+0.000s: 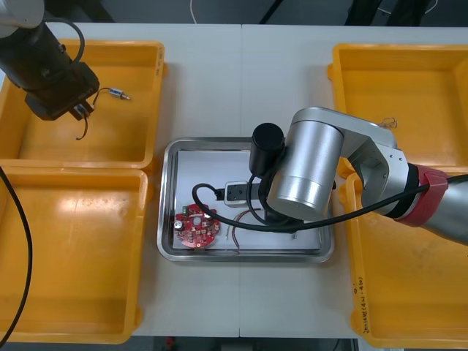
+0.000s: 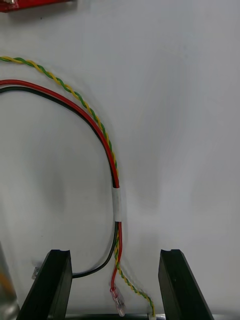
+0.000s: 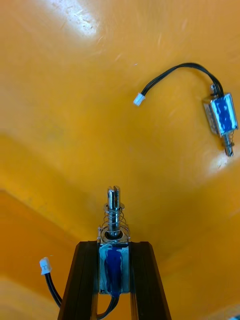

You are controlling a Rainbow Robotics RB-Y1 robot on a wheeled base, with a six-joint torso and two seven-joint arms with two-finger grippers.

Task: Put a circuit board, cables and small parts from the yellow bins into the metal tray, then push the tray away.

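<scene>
Two fingers of the left gripper (image 3: 114,245) clamp a small metal part (image 3: 114,225) over the yellow bin (image 1: 44,142) at the frame's upper left. At centre, the right gripper (image 2: 115,255) holds its fingers wide astride a cable bundle (image 2: 118,202) in the metal tray (image 1: 167,197), near the circuit board (image 1: 196,225).

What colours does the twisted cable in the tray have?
The twisted cable is yellow and green; right wrist view.

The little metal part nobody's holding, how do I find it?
Look in the far yellow bin on the robot's left. The left gripper there is shut on one small metal part; the loose part lies apart on the bin floor, untouched.
</scene>
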